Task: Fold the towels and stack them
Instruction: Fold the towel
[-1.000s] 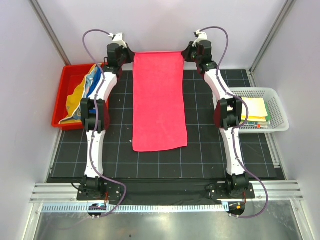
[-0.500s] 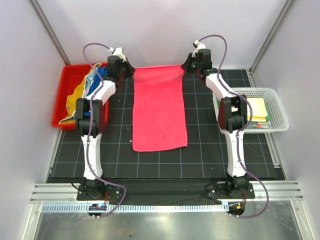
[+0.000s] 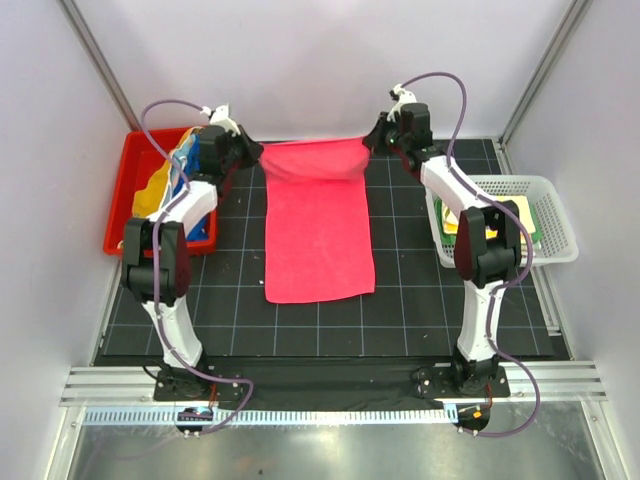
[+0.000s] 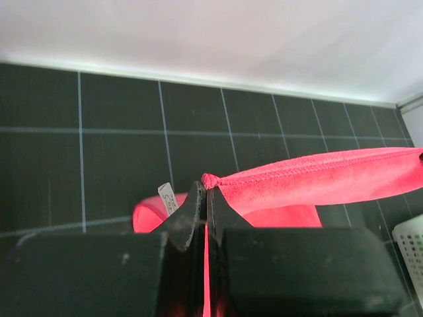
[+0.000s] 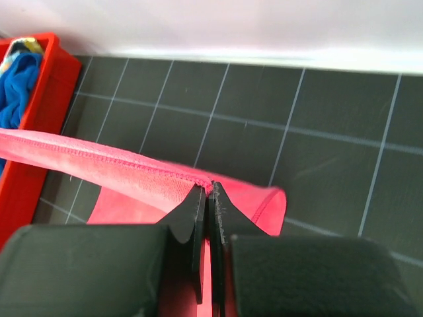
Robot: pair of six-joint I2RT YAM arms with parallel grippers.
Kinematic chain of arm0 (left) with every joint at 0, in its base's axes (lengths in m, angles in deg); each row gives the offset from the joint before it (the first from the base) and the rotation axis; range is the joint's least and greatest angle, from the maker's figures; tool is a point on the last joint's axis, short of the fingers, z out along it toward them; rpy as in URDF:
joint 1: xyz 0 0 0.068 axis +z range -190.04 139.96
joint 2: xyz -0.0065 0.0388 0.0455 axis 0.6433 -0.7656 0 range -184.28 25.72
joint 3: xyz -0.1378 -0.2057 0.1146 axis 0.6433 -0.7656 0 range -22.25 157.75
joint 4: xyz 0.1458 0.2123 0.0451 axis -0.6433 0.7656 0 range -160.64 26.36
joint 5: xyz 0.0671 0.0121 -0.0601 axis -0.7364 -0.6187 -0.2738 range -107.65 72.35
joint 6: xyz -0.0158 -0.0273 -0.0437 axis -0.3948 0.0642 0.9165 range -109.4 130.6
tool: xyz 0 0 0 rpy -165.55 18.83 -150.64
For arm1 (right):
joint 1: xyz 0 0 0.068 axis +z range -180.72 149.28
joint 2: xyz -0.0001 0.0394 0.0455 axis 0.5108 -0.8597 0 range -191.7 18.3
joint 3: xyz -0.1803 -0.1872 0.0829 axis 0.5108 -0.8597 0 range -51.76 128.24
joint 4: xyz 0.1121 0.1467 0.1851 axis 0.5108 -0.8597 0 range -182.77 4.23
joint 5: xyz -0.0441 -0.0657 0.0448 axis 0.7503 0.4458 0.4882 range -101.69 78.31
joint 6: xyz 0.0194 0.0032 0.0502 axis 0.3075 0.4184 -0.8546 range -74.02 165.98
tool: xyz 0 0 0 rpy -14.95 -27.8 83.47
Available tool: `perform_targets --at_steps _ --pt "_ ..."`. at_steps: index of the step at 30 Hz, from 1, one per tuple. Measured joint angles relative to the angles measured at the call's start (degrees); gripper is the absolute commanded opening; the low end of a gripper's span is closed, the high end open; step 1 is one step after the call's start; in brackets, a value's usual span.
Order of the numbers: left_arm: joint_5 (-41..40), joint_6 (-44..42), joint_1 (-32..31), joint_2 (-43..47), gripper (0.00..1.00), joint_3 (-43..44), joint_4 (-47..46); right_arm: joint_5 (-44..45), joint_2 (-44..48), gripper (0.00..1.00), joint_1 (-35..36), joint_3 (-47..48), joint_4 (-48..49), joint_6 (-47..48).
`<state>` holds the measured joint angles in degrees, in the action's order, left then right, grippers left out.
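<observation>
Presently: one pink-red rectangular cloth towel (image 3: 318, 235), long axis running from far to near edge of the black gridded mat (image 3: 420, 310), near end flat, far hem raised. Left gripper (image 3: 252, 152) pinches its far-left corner, right gripper (image 3: 371, 140) its far-right; the free near hem lies equally distant from both.

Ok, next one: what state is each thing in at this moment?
Pink-red cloth towel: near part flat on the black grid mat, far edge held up, sagging.
Left arm's fingers: shut on its far left corner.
Right arm's fingers: shut on its far right corner.
Red plastic bin: holding crumpled yellow and blue towels.
White mesh basket: holding a folded stack, yellow on top.
</observation>
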<state>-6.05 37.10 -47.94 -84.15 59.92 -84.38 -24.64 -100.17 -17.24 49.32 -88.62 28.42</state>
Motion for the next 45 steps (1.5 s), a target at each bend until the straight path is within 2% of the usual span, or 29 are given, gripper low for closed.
perform_targets --at_steps 9,18,27,45 --pt "0.00 0.61 -1.16 7.54 0.00 -11.63 -0.57 1.07 6.95 0.01 0.94 -14.60 0.28 -1.81" --pt "-2.10 1.03 -4.48 17.53 0.00 -19.74 -0.68 2.56 16.61 0.01 1.40 -24.33 0.28 -3.23" --pt "-4.72 1.25 -6.08 27.02 0.00 -28.81 0.13 3.58 24.57 0.01 3.48 -31.47 0.68 -3.61" --pt "-7.28 1.33 -10.56 38.10 0.00 -41.22 1.64 7.93 32.61 0.01 7.08 -43.19 -0.09 -3.89"
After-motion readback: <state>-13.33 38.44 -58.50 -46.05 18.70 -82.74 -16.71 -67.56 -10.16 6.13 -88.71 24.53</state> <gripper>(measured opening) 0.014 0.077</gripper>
